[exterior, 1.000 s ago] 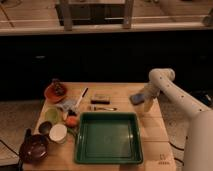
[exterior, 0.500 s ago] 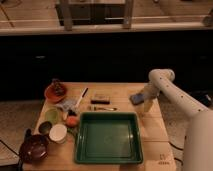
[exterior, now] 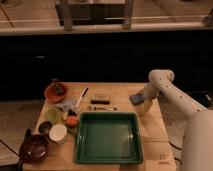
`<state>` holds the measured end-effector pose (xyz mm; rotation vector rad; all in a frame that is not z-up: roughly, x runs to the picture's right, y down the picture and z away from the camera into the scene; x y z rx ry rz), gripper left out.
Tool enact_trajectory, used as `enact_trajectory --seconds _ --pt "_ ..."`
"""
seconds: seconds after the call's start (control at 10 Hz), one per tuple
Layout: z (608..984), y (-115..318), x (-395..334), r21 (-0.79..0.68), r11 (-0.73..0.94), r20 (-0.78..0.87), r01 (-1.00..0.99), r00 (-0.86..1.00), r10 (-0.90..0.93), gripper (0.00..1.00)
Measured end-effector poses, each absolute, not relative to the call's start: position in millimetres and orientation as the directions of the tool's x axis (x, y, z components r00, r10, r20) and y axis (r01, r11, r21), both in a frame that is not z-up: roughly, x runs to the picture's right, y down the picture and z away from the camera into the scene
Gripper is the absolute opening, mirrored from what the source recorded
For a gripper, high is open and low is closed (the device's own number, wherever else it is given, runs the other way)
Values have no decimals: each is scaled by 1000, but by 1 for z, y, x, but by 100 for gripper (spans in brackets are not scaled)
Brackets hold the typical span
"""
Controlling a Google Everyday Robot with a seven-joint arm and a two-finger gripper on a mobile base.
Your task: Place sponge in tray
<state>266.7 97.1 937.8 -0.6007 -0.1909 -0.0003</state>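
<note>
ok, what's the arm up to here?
The robot's one arm has its gripper over the right side of the table, right at the blue-grey sponge. Whether it actually holds the sponge can't be told. The green tray at the front has nothing in it, so the sponge is not yet placed.

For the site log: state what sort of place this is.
Probably a kitchen-like test area: a wooden table carries bowls and a green tray, with a long counter behind. The gripper hangs over the table beside the sponge.
</note>
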Motion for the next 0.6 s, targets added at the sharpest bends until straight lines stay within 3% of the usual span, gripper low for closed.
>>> enact_trajectory --seconds 0.6 --pt "943 98 266 -563 825 179 48 982 65 80"
